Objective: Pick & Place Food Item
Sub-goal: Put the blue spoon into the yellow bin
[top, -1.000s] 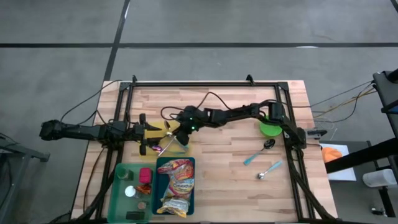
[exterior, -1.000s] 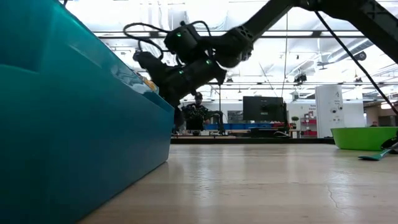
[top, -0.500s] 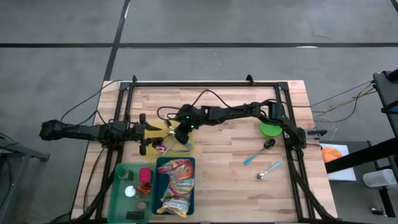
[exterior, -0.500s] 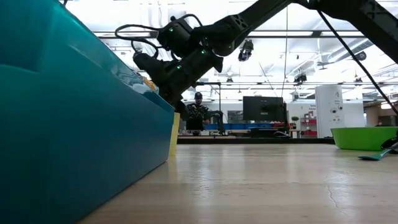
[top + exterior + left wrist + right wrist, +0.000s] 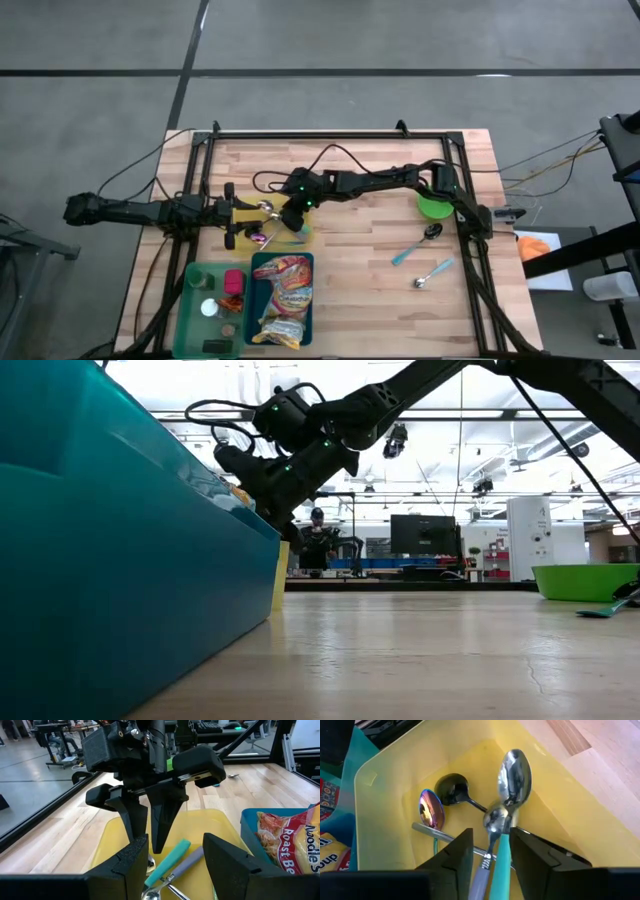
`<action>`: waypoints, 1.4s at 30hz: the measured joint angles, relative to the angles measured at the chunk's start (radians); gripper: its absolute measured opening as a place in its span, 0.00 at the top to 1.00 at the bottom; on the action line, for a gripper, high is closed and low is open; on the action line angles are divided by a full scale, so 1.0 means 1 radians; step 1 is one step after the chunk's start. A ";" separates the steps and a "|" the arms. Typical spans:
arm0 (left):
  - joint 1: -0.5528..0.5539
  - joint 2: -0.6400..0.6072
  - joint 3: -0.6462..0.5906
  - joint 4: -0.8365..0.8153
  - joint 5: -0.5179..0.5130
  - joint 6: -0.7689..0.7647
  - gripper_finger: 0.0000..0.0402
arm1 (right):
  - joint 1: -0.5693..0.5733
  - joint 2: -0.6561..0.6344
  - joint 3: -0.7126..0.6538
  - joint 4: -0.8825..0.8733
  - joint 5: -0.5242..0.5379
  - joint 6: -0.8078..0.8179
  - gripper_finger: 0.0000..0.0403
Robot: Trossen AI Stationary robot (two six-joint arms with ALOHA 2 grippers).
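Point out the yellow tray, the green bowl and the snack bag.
yellow tray (image 5: 385,765), right wrist view, rim corner.
green bowl (image 5: 433,208), high view, centre.
snack bag (image 5: 283,298), high view, middle of the wrapper.

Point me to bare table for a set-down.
Free: wooden tabletop between the teal snack bin and the two loose spoons; also the far strip. Crowded: the yellow plastic tray, with both end effectors over it.

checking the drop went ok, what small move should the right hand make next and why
Probably lift the right hand straight up out of the yellow bin. Its fingers look parted, and the teal-handled spoon already lies inside among the other spoons, so rising clear avoids dragging it.
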 joint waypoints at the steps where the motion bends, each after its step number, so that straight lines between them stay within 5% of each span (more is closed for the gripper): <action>1: 0.000 0.000 0.000 0.000 0.000 0.000 0.53 | 0.000 0.000 0.000 0.000 0.000 0.000 0.67; 17: 0.000 0.000 0.000 0.000 0.000 0.000 0.53 | 0.008 -0.042 -0.001 0.060 0.041 -0.011 0.62; 34: 0.000 0.000 0.000 0.000 0.000 0.000 0.53 | 0.024 -0.277 -0.019 -0.325 0.271 -0.047 0.62; 42: 0.000 0.000 0.000 0.000 0.000 0.000 0.53 | 0.093 -0.435 -0.149 -0.405 0.453 0.070 0.62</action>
